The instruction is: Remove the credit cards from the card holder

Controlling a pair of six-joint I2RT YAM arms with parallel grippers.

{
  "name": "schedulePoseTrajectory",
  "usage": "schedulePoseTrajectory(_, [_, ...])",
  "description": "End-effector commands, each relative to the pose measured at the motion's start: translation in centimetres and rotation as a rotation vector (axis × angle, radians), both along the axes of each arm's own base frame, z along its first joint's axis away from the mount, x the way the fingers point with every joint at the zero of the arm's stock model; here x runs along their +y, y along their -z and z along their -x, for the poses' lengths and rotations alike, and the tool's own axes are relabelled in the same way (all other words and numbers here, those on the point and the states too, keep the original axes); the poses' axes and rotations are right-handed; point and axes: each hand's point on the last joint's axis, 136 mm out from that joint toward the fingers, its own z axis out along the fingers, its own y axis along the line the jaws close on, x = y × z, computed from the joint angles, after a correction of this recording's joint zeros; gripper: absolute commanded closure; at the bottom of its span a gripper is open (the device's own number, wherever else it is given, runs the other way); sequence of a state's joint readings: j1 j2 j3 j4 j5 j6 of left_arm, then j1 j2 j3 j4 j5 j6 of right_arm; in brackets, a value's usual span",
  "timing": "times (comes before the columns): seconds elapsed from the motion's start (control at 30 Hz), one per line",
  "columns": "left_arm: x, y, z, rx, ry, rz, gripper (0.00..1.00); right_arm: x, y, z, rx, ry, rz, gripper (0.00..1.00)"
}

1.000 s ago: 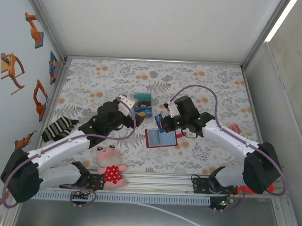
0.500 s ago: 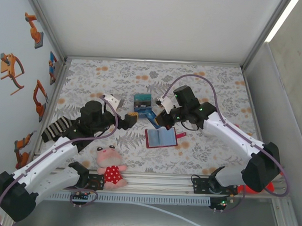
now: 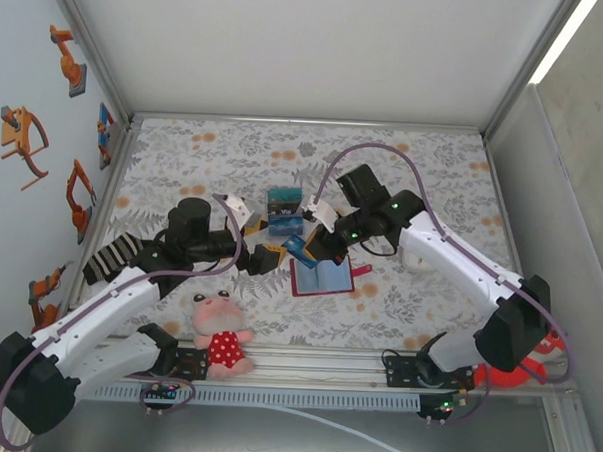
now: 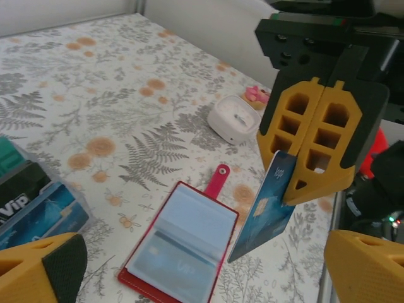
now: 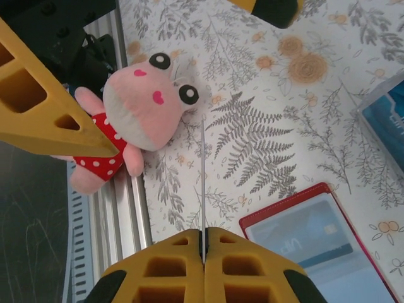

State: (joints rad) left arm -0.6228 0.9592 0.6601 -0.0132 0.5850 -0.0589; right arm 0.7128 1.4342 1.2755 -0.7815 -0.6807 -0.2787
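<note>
Blue card point(image 4: 268, 205): thin, stiff, slick, light; your right gripper point(image 5: 203, 243) is clamped on its top edge, mid-tabletop point(image 3: 414, 171) | holder point(image 4: 180, 246) open flat beneath | left gripper point(image 3: 262, 255) spread, empty | next card: pinch the exposed edge, judged.

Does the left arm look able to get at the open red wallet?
Likely yes: the left gripper stands open beside the wallet, bare table between, though the right gripper holds a card close by.
</note>
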Motion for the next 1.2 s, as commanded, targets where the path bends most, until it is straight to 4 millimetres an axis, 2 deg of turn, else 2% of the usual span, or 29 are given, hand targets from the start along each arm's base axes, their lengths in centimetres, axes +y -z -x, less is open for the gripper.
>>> schedulePoseTrajectory(0.0, [-1.1,-1.4,1.4,-0.017,0.131,0.029,0.1,0.1,-0.4,1.0,0.007,-0.064,0.005,1.0])
schedulePoseTrajectory(0.2, [-2.1,-0.8,2.3,0.014,0.235,0.019,0.33,0.3,-0.4,1.4,0.007,-0.098,0.01,1.0])
schedulePoseTrajectory(0.3, [-2.4,-0.3,2.5,0.022,0.262,-0.001,0.53,0.3,-0.4,1.7,0.008,-0.113,0.009,1.0])
schedulePoseTrajectory(0.43, [-3.1,0.1,2.9,0.032,0.299,-0.019,0.61,0.4,-0.2,1.7,0.015,-0.12,0.012,1.0])
schedulePoseTrajectory(0.53, [-3.6,0.4,3.1,0.038,0.322,-0.03,0.72,0.5,-0.1,1.8,0.023,-0.126,0.015,1.0])
schedulePoseTrajectory(0.6, [-3.9,0.6,3.3,0.042,0.335,-0.04,0.82,0.6,-0.1,1.7,0.022,-0.126,0.013,1.0])
schedulePoseTrajectory(0.67, [-4.1,0.8,3.4,0.043,0.346,-0.047,0.97,0.6,-0.1,1.7,0.02,-0.126,0.012,1.0])
schedulePoseTrajectory(0.7, [-4.2,0.7,3.5,0.041,0.351,-0.048,1.0,0.5,-0.1,1.6,0.015,-0.123,0.015,1.0])
schedulePoseTrajectory(0.83, [-4.2,0.5,3.7,0.029,0.356,-0.044,1.0,0.3,-0.1,1.3,-0.013,-0.101,0.021,0.96])
schedulePoseTrajectory(0.9, [-4.0,0.3,3.5,0.014,0.331,-0.046,1.0,0.1,0.0,0.8,-0.04,-0.071,0.03,0.85])
schedulePoseTrajectory(1.0, [-3.5,0.0,2.8,-0.018,0.266,-0.046,1.0,-0.3,-0.1,0.0,-0.085,-0.014,0.035,0.64])
schedulePoseTrajectory(1.17, [-2.0,-1.0,1.5,-0.086,0.107,-0.015,1.0,-1.1,-0.8,-1.2,-0.154,0.1,0.011,0.56])
